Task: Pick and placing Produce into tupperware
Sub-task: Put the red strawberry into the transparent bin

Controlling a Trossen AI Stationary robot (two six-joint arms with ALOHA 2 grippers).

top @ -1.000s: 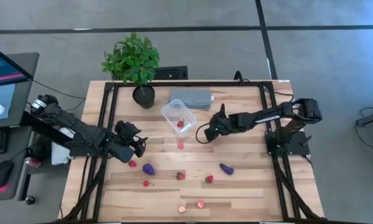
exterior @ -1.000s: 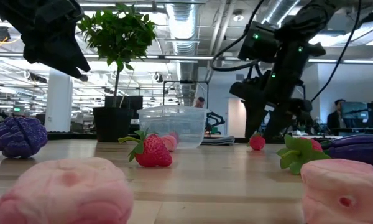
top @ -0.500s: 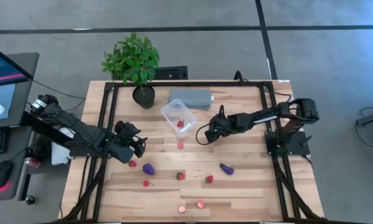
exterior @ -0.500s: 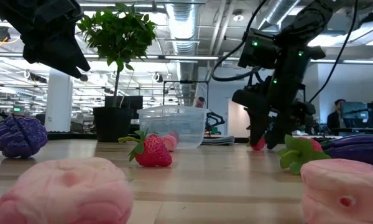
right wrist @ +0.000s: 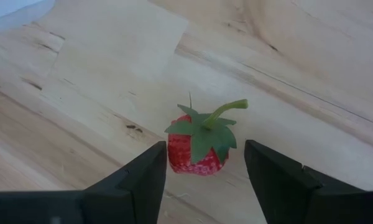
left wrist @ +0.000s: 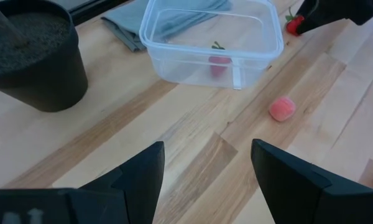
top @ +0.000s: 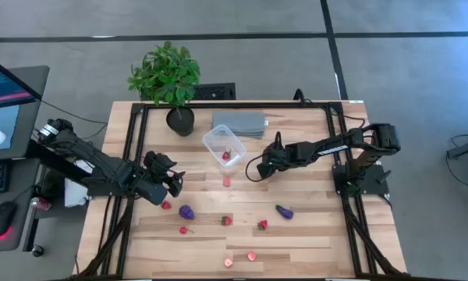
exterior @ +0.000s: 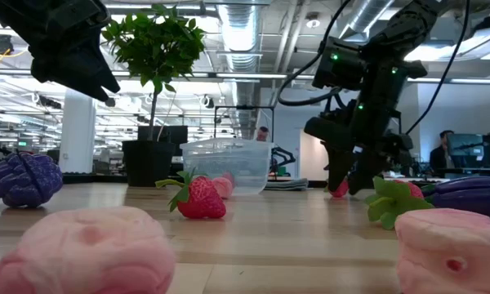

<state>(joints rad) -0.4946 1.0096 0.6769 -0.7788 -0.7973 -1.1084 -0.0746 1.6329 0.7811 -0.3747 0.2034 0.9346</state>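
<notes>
My right gripper (right wrist: 202,171) straddles a strawberry (right wrist: 199,144) beside the tupperware (top: 223,144), fingers apart, not yet clamped. It looks light and slick-skinned, so I'd pinch the red body, not the stem.

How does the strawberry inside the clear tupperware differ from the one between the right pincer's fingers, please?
The strawberry in the tupperware is already boxed, seen through the clear wall; the strawberry at the right pincer lies on bare wood. The boxed one has no pincer near it; the other sits between the right pincer's spread fingers, not yet gripped. Both are small, red and green-stemmed.
</notes>
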